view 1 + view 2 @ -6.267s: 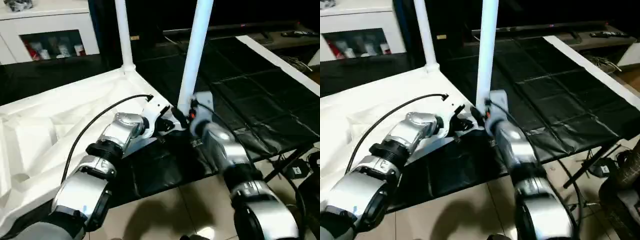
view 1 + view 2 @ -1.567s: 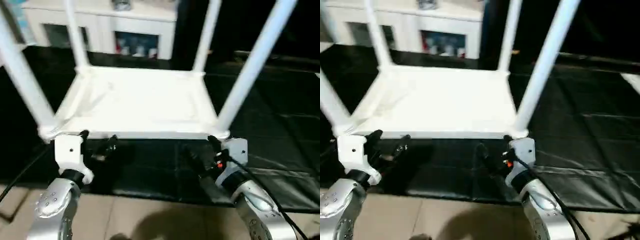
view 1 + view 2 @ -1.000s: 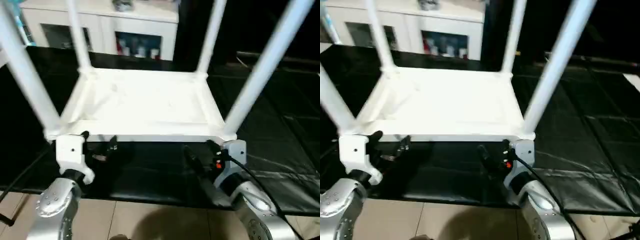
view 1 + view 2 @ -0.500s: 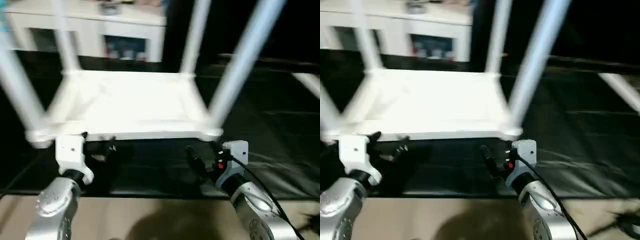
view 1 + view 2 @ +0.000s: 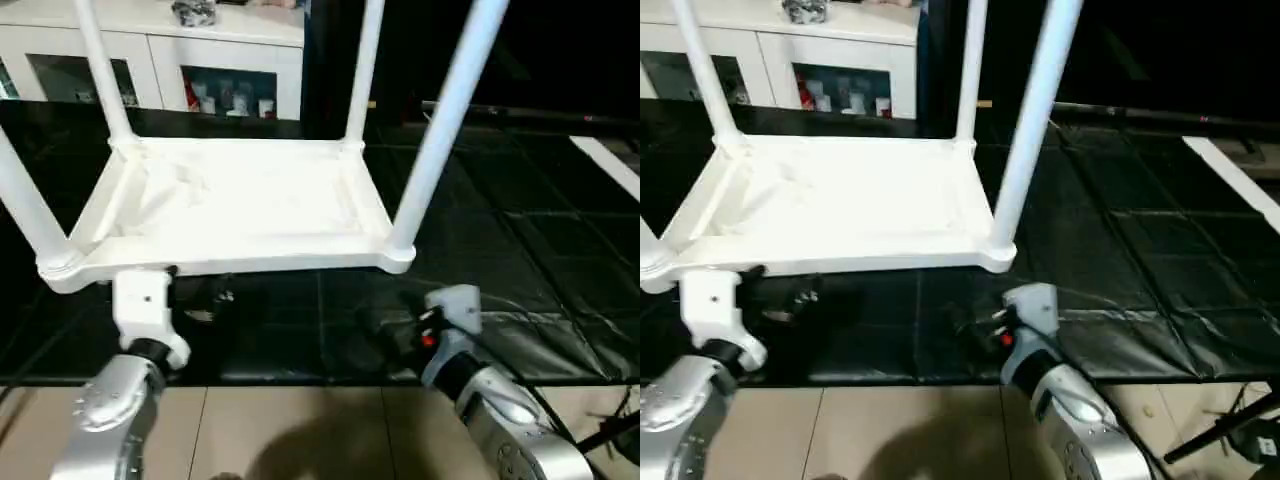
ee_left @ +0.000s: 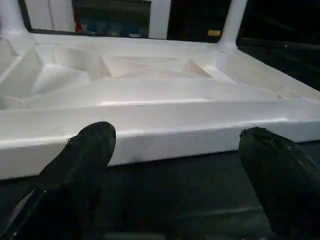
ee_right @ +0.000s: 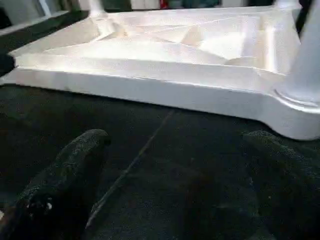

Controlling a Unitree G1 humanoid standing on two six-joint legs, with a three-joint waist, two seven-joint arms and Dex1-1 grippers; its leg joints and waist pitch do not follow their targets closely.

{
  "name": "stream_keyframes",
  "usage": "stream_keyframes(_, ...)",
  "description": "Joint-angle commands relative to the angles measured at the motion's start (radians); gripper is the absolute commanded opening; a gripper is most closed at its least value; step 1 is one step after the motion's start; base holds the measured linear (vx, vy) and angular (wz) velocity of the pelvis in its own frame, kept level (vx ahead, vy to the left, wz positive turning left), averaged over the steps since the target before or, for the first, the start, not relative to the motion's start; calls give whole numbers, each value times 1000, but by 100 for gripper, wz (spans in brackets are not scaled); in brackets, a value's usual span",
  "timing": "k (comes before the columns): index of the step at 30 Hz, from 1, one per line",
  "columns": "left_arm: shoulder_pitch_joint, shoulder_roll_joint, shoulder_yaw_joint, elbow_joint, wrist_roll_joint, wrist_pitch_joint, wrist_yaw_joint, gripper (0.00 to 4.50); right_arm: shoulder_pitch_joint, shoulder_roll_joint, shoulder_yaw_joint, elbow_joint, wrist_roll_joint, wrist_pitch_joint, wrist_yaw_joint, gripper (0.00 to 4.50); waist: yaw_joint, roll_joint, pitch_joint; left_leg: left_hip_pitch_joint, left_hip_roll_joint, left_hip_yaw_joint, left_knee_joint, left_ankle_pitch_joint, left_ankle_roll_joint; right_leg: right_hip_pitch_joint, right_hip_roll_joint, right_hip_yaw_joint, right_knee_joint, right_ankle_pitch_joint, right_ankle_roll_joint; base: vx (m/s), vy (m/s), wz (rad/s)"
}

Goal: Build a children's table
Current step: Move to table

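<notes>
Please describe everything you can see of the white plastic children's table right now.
The white plastic children's table lies upside down on the black padded surface, its ribbed underside facing up. Four long white tube legs stand in its round corner sockets, among them the near right leg and the far left leg. Its raised rim looks smooth and glossy. Both open claws, left and right, sit just short of its near edge, not touching it.

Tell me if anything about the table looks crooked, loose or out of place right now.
Nothing stands out. The tabletop lies flat, underside up, on the black mat, with all four legs standing in its corner sockets. Both grippers, left and right, are open and clear of it.
</notes>
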Motion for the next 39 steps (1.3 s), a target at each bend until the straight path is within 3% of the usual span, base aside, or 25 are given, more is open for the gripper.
stream_keyframes(1, -7, 2, -6, -21, -10, -2, 4, 449, -8, -18, 16, -14, -20, 13, 12, 450, 18, 26, -19, -28, -45, -9, -110, -702, 8, 68, -51, -31, -107, -702, -10, 41, 49, 42)
stream_keyframes(2, -6, 2, -6, -21, -11, -2, 5, 449, -7, -19, 17, -15, -20, 13, 14, 450, 5, 12, -25, -25, -49, -11, -90, -674, 28, 77, -69, -35, -113, -738, -24, 41, 49, 42)
stream_keyframes(4, -6, 3, -8, -22, -12, -3, 4, 449, -5, -17, 14, -16, -16, 9, 15, 450, -2, 16, -9, 19, -60, 4, -21, -626, 54, 63, -106, -72, -185, -896, -70, 26, 34, 60)
stream_keyframes(5, -6, 3, -9, -23, -13, -4, 2, 449, -4, -14, 9, -17, -7, 7, 16, 450, -10, 20, 3, 16, -59, 4, -7, -627, 61, 80, -106, -107, -197, -917, -69, 14, 37, 61)
stream_keyframes(6, -6, 4, -10, -23, -15, -4, 1, 449, -3, -14, 8, -20, -4, 3, 16, 450, -12, 35, 7, -17, -56, 1, -50, -704, 52, 130, -74, -128, -156, -869, -57, 66, 50, 60)
stream_keyframes(7, -6, 4, -11, -23, -16, -4, -1, 449, -3, -15, 8, -22, -2, 0, 16, 450, 23, 63, 6, -72, -74, 29, -136, -806, 42, 205, 7, -114, -19, -705, -59, 166, 23, 72)
stream_keyframes(8, -5, 4, -16, -24, -22, -2, -3, 449, 1, 7, -23, -23, 38, 17, -1, 450, 8, 59, -15, 40, -1, 54, -115, -855, -9, 130, 13, -65, 20, -569, -91, 166, 23, 72)
stream_keyframes(9, -5, 4, -16, -24, -23, -3, -3, 449, 1, 7, -24, -23, 38, 17, -2, 450, 3, 25, 4, 181, 20, 19, -39, -903, -49, 0, -35, -39, -107, -589, -154, 190, -72, 63)
stream_keyframes(10, -4, 2, -17, -24, -27, -4, -3, 449, 1, 11, -31, -24, 45, 21, -5, 450, -1, 13, 25, 168, 3, 48, -27, -842, -45, -1, -43, -16, -142, -652, -148, 159, -58, 25)
stream_keyframes(11, -3, 1, -21, -25, -31, -5, -5, 449, 3, 13, -36, -25, 43, 19, -11, 450, 13, 14, 26, 142, -5, 56, -27, -776, -33, 25, -55, -1, -150, -697, -136, 159, -58, 25)
stream_keyframes(12, -1, 6, -29, -27, -34, -6, -11, 449, 6, 14, -40, -25, 40, 16, -16, 450, 34, 19, 3, 92, 0, 59, -44, -589, -2, 79, -73, 33, -143, -645, -113, 122, 43, -1)
stream_keyframes(13, 0, 9, -35, -29, -36, -4, -15, 449, 8, 15, -42, -26, 40, 14, -18, 450, 40, 27, -20, 50, 3, 56, -65, -372, 22, 112, -55, 35, -116, -435, -82, 113, 63, -9)
stream_keyframes(14, 1, 13, -43, -32, -37, -2, -21, 449, 11, 15, -44, -26, 37, 10, -20, 450, 42, 35, -42, 52, 6, 50, -60, -234, 35, 110, -43, 31, -91, -252, -70, 113, 63, -9)
stream_keyframes(15, 1, 15, -47, -34, -37, 1, -25, 449, 13, 14, -44, -26, 32, 9, -22, 450, 32, 44, -59, 71, 9, 30, -42, -61, 47, 76, -22, 21, -48, 55, -55, 120, 59, -6)
stream_keyframes(16, 1, 17, -50, -34, -38, 2, -28, 449, 15, 15, -45, -26, 29, 9, -25, 450, 27, 40, -69, 63, 10, 20, -22, 59, 49, 59, -14, 26, -19, 258, -46, 122, 41, -4)
stream_keyframes(18, 2, 23, -59, -32, -35, 5, -31, 449, 17, 16, -46, -27, 26, 7, -30, 450, 22, 38, -95, 63, -9, 13, 29, 426, 85, 43, 2, 23, 22, 537, -30, 109, 25, -4)
stream_keyframes(19, 1, 30, -68, -30, -33, 4, -41, 449, 17, 17, -48, -26, 20, 3, -43, 450, 17, 24, -97, 51, -22, 22, 40, 518, 102, 41, 5, 29, 24, 606, -11, 55, -12, -7)
stream_keyframes(20, 1, 30, -68, -29, -33, 4, -41, 449, 17, 17, -49, -26, 20, 3, -44, 450, 20, 21, -94, 40, -30, 29, 37, 503, 98, 43, 4, 30, 21, 627, -3, 55, -12, -7)
stream_keyframes(21, 0, 31, -69, -29, -33, 4, -43, 449, 17, 17, -49, -25, 20, 3, -47, 450, 23, 16, -87, 21, -38, 41, 22, 380, 78, 55, -5, 32, 14, 644, 19, 0, 0, 0)
stream_keyframes(23, -2, 37, -77, -26, -42, 14, -46, 449, 15, 16, -54, -23, 18, 2, -50, 450, 23, 18, -75, 18, -25, 48, -9, 83, 26, 52, -26, 33, -8, 524, 42, 0, 0, 0)
stream_keyframes(25, -2, 40, -80, -24, -44, 16, -47, 449, 14, 15, -55, -23, 15, 2, -50, 450, 21, 20, -51, 31, -5, 47, -48, -269, -18, 40, -40, 42, -44, 109, 38, -86, -46, -3)
stream_keyframes(27, -5, 45, -89, -19, -45, 17, -48, 449, 12, 9, -56, -23, 10, 1, -52, 450, 21, 17, -41, 38, -2, 50, -59, -384, -37, 31, -42, 51, -63, -130, 24, -96, -41, -5)
stream_keyframes(29, -6, 45, -93, -16, -46, 17, -46, 449, 10, 7, -57, -21, 11, 2, -53, 450, 20, 19, -39, 37, 1, 47, -70, -417, -48, 27, -46, 59, -79, -311, 6, -83, -15, -9)
stream_keyframes(38, -16, 57, -103, -8, -44, 12, -44, 449, 10, 7, -56, -13, 7, 7, -64, 450, 17, 24, -41, 35, 1, 47, -75, -422, -54, 8, -39, 62, -78, -296, -26, -28, -1, -1)
stream_keyframes(39, -17, 57, -104, -6, -44, 9, -45, 449, 9, 7, -57, -11, 8, 6, -64, 450, 14, 7, -46, 77, 6, 89, -28, -417, -113, -35, -25, 112, -88, -342, 3, -9, 22, -25)
